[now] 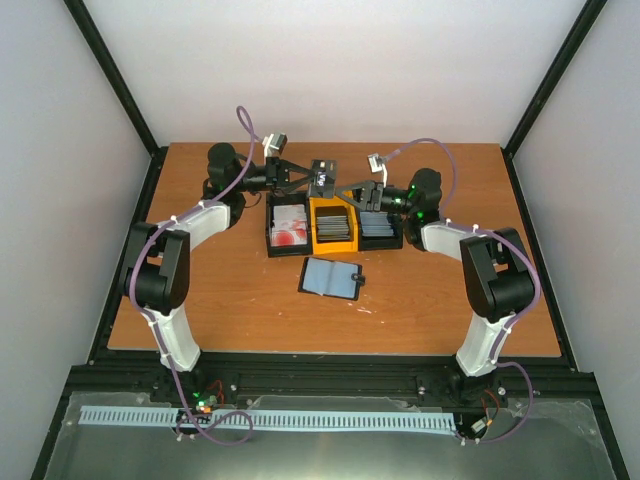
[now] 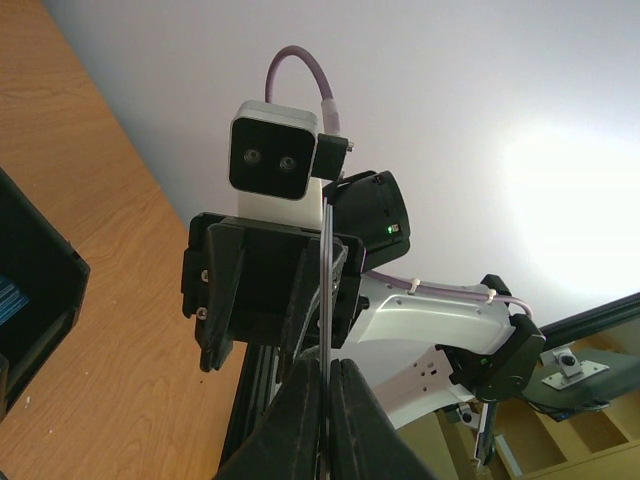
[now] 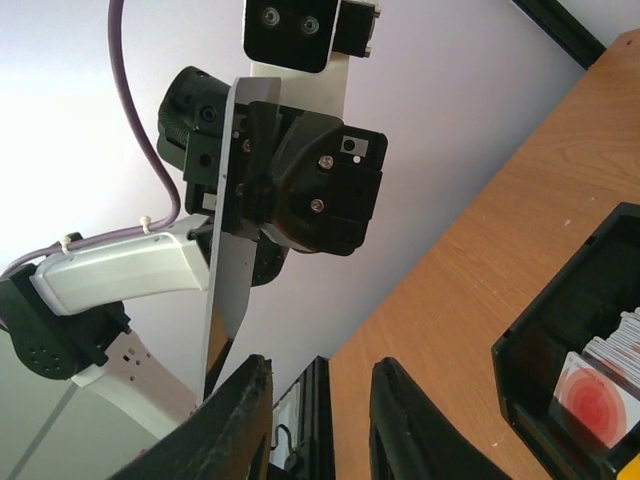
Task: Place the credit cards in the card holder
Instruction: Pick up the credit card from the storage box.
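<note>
My left gripper is shut on a dark grey credit card and holds it in the air above the bins. In the left wrist view the card shows edge-on, pinched between the shut fingers of the left gripper. My right gripper faces it and is open. In the right wrist view the card hangs just beside the left finger, not in the gap of the right gripper. The card holder lies open on the table in front of the bins, pale blue lining up.
Three bins stand in a row under the grippers: a black one with white and red cards, a yellow one with dark grey cards, and a black one with blue cards. The wooden table ends in a black frame.
</note>
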Robot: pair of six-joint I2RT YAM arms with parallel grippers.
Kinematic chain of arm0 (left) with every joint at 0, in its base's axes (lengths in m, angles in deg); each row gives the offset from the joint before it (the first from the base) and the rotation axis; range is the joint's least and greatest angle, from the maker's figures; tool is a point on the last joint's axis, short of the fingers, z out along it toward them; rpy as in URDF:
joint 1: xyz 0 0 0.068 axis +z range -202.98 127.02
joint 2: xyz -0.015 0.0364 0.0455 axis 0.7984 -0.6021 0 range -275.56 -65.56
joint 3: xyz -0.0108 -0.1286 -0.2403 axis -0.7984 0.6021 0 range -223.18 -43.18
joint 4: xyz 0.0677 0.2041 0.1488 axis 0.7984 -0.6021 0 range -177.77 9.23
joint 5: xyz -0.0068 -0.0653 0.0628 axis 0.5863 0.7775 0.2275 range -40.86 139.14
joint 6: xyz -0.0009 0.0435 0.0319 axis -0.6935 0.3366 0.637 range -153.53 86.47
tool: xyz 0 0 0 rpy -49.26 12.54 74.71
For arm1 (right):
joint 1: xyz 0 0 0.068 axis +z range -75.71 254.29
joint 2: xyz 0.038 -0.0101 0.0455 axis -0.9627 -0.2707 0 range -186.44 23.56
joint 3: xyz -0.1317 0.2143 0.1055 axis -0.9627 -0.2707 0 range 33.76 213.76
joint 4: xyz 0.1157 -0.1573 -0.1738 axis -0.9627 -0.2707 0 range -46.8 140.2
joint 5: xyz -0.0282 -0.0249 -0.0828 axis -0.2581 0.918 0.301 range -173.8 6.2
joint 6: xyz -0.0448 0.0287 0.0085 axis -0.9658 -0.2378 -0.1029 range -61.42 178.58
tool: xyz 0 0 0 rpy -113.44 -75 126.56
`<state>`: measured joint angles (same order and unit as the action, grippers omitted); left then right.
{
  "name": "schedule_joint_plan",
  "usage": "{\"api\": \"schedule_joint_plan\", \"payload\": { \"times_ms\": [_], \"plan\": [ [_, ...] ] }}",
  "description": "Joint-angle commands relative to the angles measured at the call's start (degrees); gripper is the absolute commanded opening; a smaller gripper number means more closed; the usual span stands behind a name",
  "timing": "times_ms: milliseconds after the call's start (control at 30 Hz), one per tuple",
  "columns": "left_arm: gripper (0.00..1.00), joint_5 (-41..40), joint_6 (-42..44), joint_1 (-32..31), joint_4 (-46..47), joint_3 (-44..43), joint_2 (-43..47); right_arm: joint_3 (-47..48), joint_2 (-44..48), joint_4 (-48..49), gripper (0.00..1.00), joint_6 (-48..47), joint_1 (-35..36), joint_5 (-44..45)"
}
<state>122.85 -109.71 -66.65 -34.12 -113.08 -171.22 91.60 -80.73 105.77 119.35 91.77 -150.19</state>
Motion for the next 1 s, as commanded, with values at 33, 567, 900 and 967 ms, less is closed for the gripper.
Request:
{"api": "schedule_joint_plan", "payload": {
  "times_ms": [33,567,900,967],
  "plan": [
    [0.02,0.02,0.77,-0.04,1.42,-0.82,1.3,0.77,1.95,6.6,0.31,1.94,0.56,-0.62],
    [0.02,0.35,-1.01,-0.39,3.54,-0.86,0.57,1.27,0.75,6.39,0.23,2.12,1.01,-0.64],
    [0.02,0.62,-3.75,-0.54,7.09,-0.22,0.9,1.76,0.41,6.26,0.17,2.28,1.07,-0.32],
    [0.02,0.62,-3.71,-0.72,7.12,-0.18,0.7,2.59,0.4,5.06,0.16,1.91,1.1,-0.41]
  ]
}}
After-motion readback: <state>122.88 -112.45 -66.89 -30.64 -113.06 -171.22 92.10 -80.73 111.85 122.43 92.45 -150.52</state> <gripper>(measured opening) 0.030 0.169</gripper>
